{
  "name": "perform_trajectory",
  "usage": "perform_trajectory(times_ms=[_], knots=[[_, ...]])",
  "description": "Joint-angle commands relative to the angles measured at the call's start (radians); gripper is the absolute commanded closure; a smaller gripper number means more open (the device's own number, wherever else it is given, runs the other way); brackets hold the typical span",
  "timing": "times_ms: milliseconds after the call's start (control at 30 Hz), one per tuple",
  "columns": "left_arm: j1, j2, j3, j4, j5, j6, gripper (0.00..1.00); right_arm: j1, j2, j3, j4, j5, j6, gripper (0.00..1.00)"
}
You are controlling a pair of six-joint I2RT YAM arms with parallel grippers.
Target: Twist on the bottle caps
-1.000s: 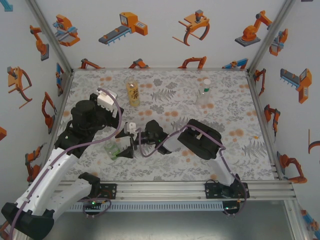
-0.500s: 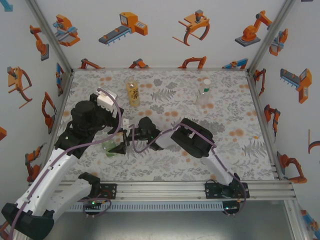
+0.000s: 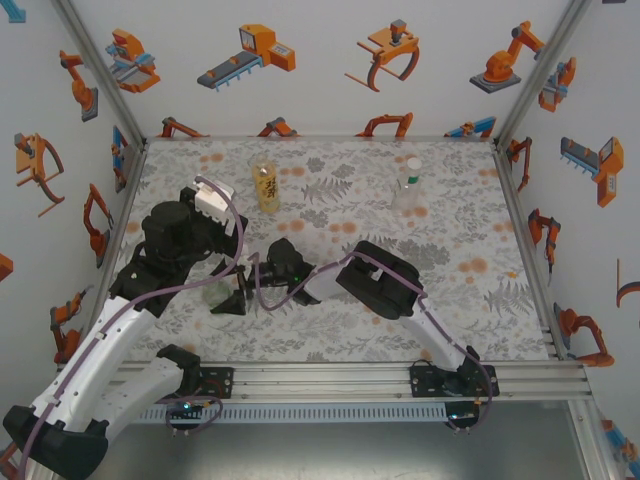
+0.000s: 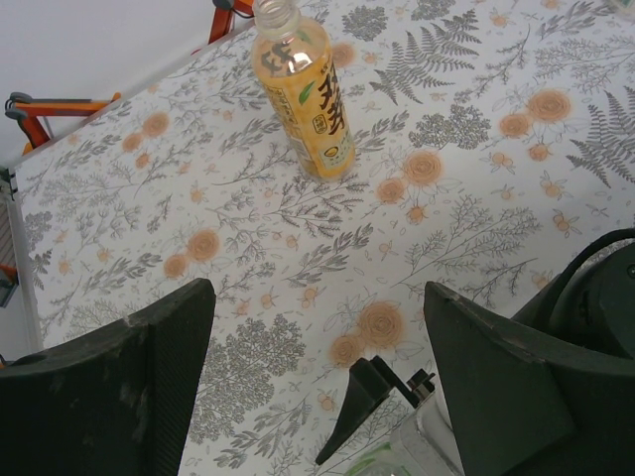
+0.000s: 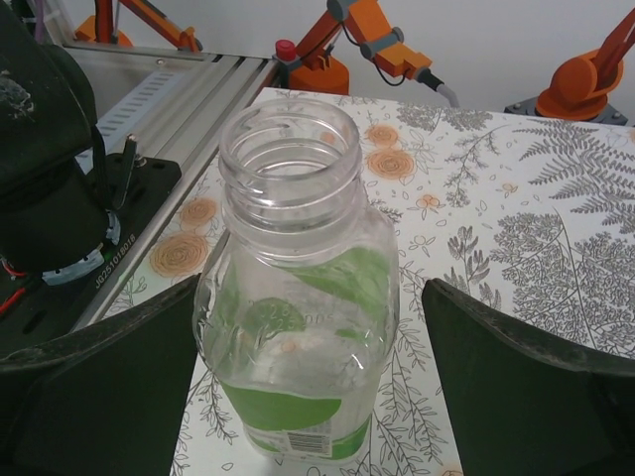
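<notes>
- Clear plastic throughout: three bottles stand on the fern-and-flower tabletop (image 3: 470,300), and one cap can be counted.
- The amber bottle (image 3: 265,187) is tall and slim. It stands upright in the upper middle-left of the top view, its neck open. Its yellow label carries dark characters that cannot be read.
- The clear bottle (image 3: 405,192) stands upright to the upper right of centre, well apart from the amber one. The white cap (image 3: 412,164) sits on its neck.
- The squat bottle (image 5: 298,297) stands upright left of centre in the top view, between the ends of the two arms. It has a wide, open, threaded mouth and a green leaf-shaped label. A barcode (image 5: 298,443) sits at its foot, the digits too small to read.
- The right gripper (image 5: 310,286) is released. Its fingers stand either side of the squat bottle, with tabletop showing between the right finger and the bottle wall.
- The left gripper (image 4: 317,293) is spread wide and grasps nothing. The squat bottle's shoulder shows low between its fingers, nearer the right one.
- A sticker (image 5: 99,278) on the black motor housing at the left of the right wrist view reads roughly "J0251018018".
</notes>
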Motion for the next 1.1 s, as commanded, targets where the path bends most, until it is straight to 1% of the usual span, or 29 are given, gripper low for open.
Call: perform_trajectory(times_ms=[0,167,400,600,800,1067], knots=[[0.005,-0.004,-0.001,0.01,0.0,-0.006,0.21,0.013,0.013,0.02,0.008,0.023,0.008,0.23],[0.005,-0.003,0.0,0.008,0.001,-0.006,0.21,0.019,0.011,0.015,0.008,0.034,0.009,0.28],[0.005,-0.002,0.0,0.008,0.0,-0.004,0.21,0.022,0.001,0.005,0.008,0.041,0.006,0.41],[0.005,0.002,0.0,0.008,0.0,-0.003,0.21,0.02,-0.027,-0.028,0.007,0.05,-0.007,0.44],[0.005,0.004,0.0,0.008,0.001,-0.001,0.21,-0.006,-0.097,-0.131,0.006,0.08,-0.045,0.46],[0.009,0.012,0.002,0.008,0.015,-0.007,0.21,-0.066,-0.247,-0.332,0.006,0.115,-0.078,0.48]])
